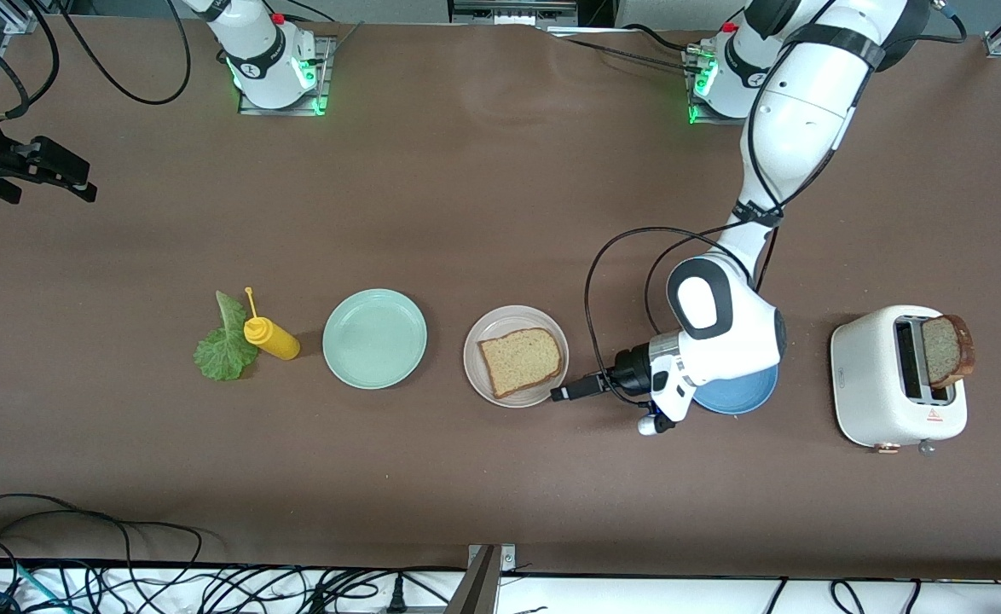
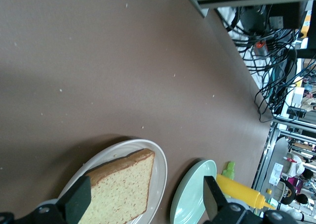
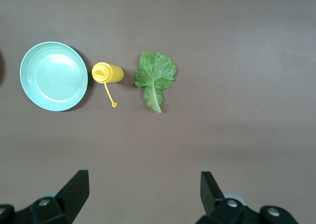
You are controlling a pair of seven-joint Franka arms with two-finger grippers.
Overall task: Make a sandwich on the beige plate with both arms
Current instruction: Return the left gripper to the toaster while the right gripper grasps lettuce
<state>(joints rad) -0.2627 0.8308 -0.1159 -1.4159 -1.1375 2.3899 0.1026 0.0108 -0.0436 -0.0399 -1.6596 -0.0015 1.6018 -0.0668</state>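
One slice of brown bread [image 1: 521, 360] lies flat on the beige plate [image 1: 477, 339]. My left gripper [image 1: 570, 391] hovers low at that plate's edge toward the left arm's end, open, holding nothing. The left wrist view shows the bread [image 2: 121, 187] on the plate's rim [image 2: 162, 170] between the spread fingers of the left gripper [image 2: 145, 199]. A second slice [image 1: 946, 348] stands up out of the white toaster [image 1: 880, 379]. The lettuce leaf [image 1: 226, 341] [image 3: 155, 78] lies flat toward the right arm's end. My right gripper [image 1: 74, 179] [image 3: 143, 189] waits high, open and empty.
A mint green plate [image 1: 374, 338] [image 3: 53, 75] sits beside the beige one. A yellow mustard bottle [image 1: 272, 338] [image 3: 107, 72] lies between it and the lettuce. A blue plate [image 1: 735, 396] is partly hidden under the left arm's wrist. Cables run along the table's near edge.
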